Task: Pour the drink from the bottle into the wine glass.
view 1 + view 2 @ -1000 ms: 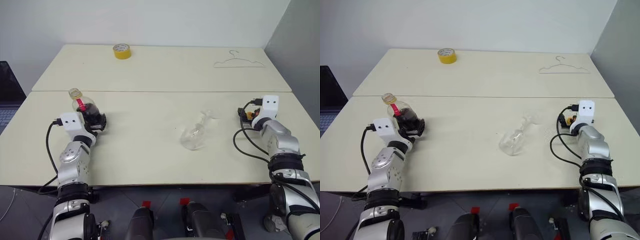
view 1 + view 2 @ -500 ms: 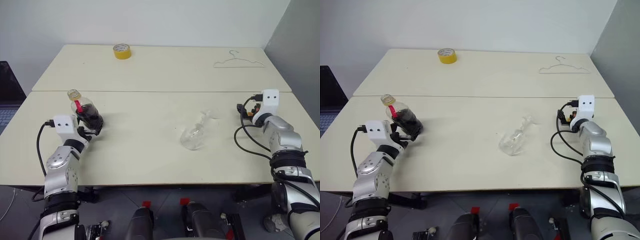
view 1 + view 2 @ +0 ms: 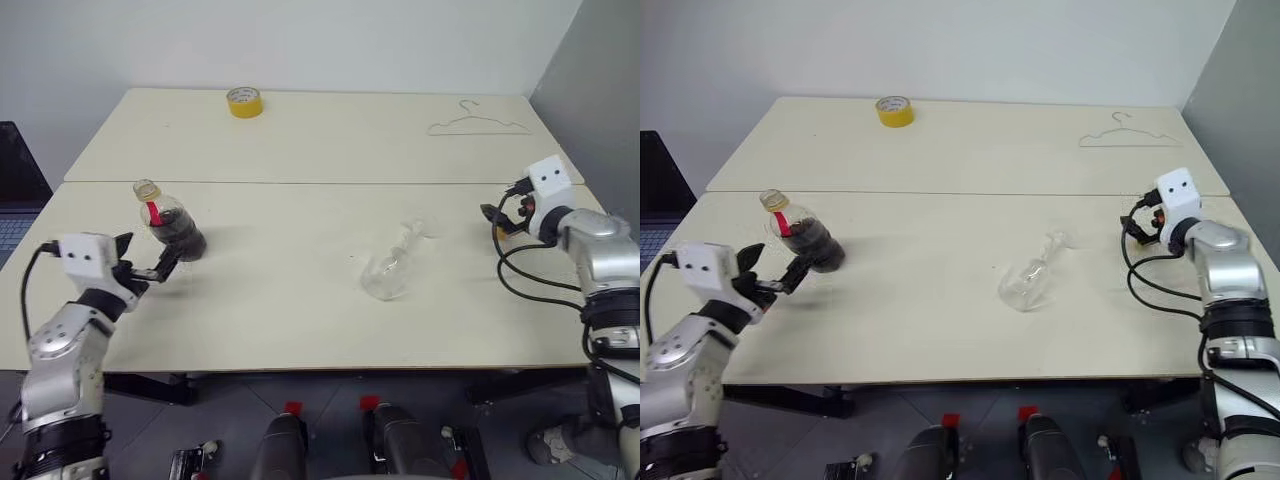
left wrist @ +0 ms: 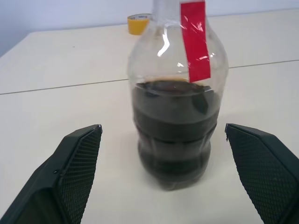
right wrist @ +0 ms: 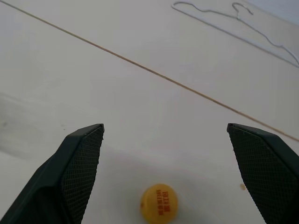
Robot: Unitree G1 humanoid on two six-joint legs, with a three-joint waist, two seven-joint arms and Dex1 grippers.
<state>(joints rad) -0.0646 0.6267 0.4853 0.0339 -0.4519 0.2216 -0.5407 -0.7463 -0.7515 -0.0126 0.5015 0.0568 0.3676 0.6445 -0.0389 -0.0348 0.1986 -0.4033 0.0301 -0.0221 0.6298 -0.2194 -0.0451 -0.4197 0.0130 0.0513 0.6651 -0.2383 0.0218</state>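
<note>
Your left gripper (image 3: 150,270) has backed off the bottle (image 3: 170,225), jaws spread, leaving it upright, drink (image 4: 173,135) inside; right gripper (image 5: 163,182) spread, empty. Wine glass (image 3: 390,268) lies tipped mid-table: next, stand it up before pouring.

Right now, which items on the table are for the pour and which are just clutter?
For the pour: bottle holding the dark drink, its yellow cap lying off, wine glass lying on its side.
Clutter: yellow tape roll, wire hanger.
</note>
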